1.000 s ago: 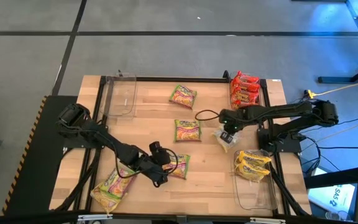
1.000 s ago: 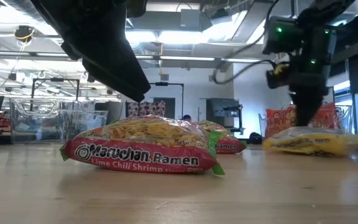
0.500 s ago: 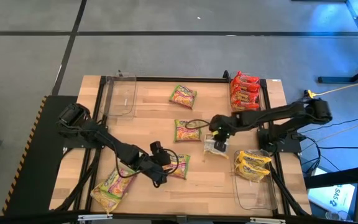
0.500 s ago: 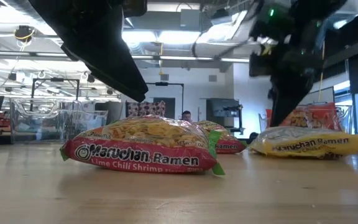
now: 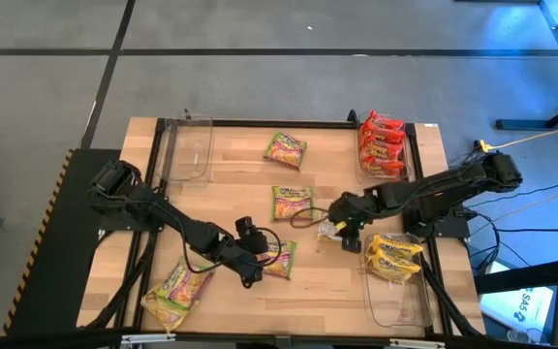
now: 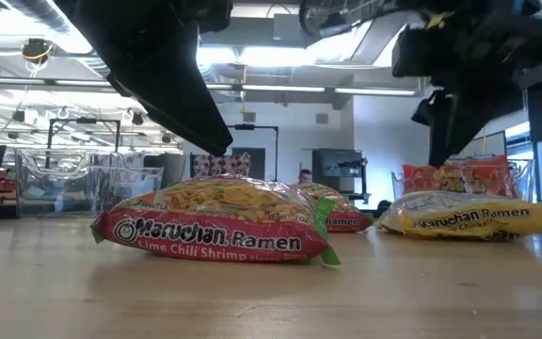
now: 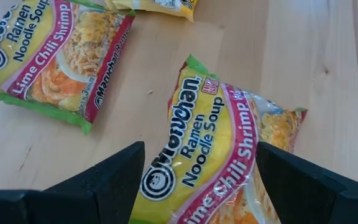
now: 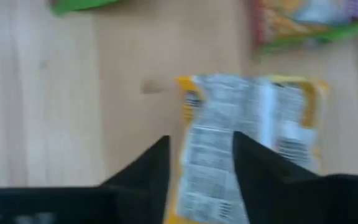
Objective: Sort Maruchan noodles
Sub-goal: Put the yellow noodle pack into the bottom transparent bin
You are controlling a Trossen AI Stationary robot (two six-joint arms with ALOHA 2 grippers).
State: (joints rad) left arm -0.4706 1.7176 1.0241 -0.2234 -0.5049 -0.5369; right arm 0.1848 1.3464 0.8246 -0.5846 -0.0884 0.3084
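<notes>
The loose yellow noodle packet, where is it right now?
In the high view, the yellow packet lies on the table right of centre, under the right gripper, between the middle green-pink packet and the right bin.

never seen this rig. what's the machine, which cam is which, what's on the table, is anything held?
Two dark robot arms work at a wooden table, sorting ramen packets. The high view looks straight down; the low view sits at table-top height; each wrist view looks past that arm's own fingers.

On the table: green-pink lime chili shrimp packets, a clear bin of red-orange packets, another bin with yellow packets, and an empty-looking clear bin.

The left gripper is open, straddling a green-pink packet without gripping it. The right gripper is open over a yellow packet lying back side up. Nothing is held.
</notes>
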